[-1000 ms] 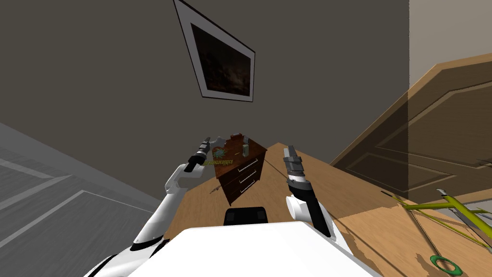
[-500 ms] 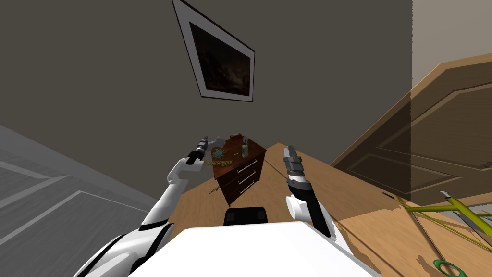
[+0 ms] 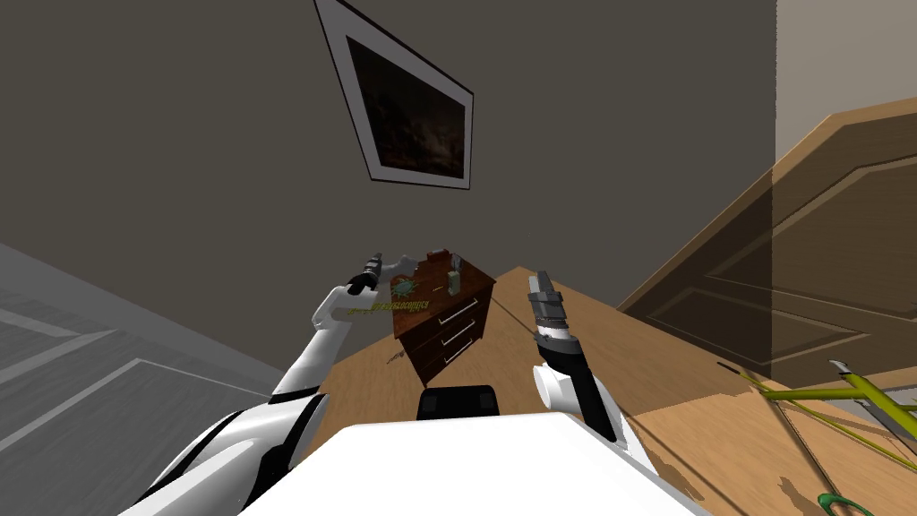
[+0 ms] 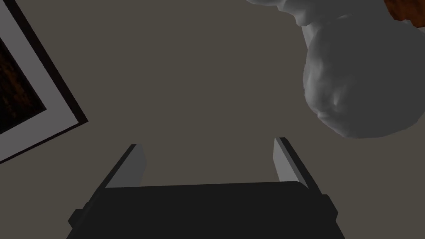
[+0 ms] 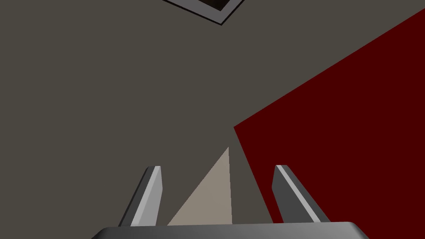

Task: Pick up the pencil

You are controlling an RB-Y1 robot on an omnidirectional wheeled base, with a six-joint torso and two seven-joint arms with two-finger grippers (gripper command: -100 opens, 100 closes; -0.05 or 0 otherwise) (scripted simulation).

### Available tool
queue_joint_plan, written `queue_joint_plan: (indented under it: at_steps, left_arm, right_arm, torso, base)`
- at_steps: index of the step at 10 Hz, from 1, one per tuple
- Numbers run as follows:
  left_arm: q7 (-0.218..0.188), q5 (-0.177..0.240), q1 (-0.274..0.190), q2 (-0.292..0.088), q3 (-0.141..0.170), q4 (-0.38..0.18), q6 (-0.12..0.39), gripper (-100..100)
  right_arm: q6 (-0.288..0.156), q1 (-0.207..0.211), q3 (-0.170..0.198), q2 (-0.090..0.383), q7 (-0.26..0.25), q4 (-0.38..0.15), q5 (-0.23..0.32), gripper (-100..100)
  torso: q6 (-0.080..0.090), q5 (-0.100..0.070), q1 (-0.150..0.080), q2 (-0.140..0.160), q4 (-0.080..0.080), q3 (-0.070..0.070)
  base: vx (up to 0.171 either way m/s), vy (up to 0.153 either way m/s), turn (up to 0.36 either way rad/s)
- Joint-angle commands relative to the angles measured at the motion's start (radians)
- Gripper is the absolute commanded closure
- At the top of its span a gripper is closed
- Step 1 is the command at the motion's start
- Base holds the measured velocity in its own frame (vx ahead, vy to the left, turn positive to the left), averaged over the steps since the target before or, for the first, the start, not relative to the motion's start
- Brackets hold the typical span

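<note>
A dark brown dresser point(image 3: 448, 324) with three drawers stands against the grey wall ahead. On its top are a grey rounded figure point(image 3: 407, 262), a pale green box point(image 3: 455, 283) and a green patterned item point(image 3: 404, 287); the pencil is too small to tell among them. My left gripper point(image 3: 377, 262) hovers at the dresser's back left corner, open and holding nothing point(image 4: 208, 143), with the grey figure point(image 4: 361, 83) close beside one finger. My right gripper point(image 3: 538, 279) is raised to the right of the dresser, also open and holding nothing point(image 5: 216, 167).
A framed dark picture point(image 3: 412, 116) hangs above the dresser. A brown door point(image 3: 806, 269) leans at the right, with a yellow-green frame point(image 3: 851, 390) and a green ring point(image 3: 842, 506) on the wooden floor. A small dark item point(image 3: 397, 356) lies by the dresser's foot.
My left arm has stretched forward, carrying its gripper up and leftward toward the dresser's back corner. The right arm has held still. My view has shifted slightly.
</note>
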State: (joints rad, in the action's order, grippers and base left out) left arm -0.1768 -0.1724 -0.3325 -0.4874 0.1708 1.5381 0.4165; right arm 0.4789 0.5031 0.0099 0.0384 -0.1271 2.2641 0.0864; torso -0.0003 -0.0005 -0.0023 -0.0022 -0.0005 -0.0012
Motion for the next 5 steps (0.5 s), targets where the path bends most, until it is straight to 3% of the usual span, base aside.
queue_joint_plan:
  at_steps: [1, 2, 3, 5]
  left_arm:
    - [0.0, -0.009, -0.038, -0.003, 0.008, -0.05, 0.041, -100]
    - [0.0, -0.009, -0.038, -0.003, 0.008, -0.061, 0.041, -100]
    - [-0.001, -0.017, -0.075, -0.016, 0.025, -0.085, 0.094, -100]
    - [0.0, -0.023, -0.124, -0.026, 0.043, -0.152, 0.136, -100]
  right_arm:
    - [0.0, 0.0, 0.0, 0.0, 0.0, 0.0, 0.0, 0]
    - [0.0, 0.0, 0.0, 0.0, 0.0, 0.0, 0.0, 0]
    - [0.0, 0.0, 0.0, 0.0, 0.0, 0.0, 0.0, 0]
    - [0.0, 0.0, 0.0, 0.0, 0.0, 0.0, 0.0, 0]
  torso:
    - [0.0, 0.0, 0.0, 0.0, 0.0, 0.0]
    - [0.0, 0.0, 0.0, 0.0, 0.0, 0.0]
    - [0.0, 0.0, 0.001, 0.001, 0.0, 0.0]
    - [0.0, 0.0, -0.001, 0.0, 0.0, 0.0]
  base:
    - [0.034, -0.041, 0.011]
    - [0.012, -0.022, 0.001]
    - [0.026, -0.059, 0.004]
    - [0.043, -0.064, 0.011]
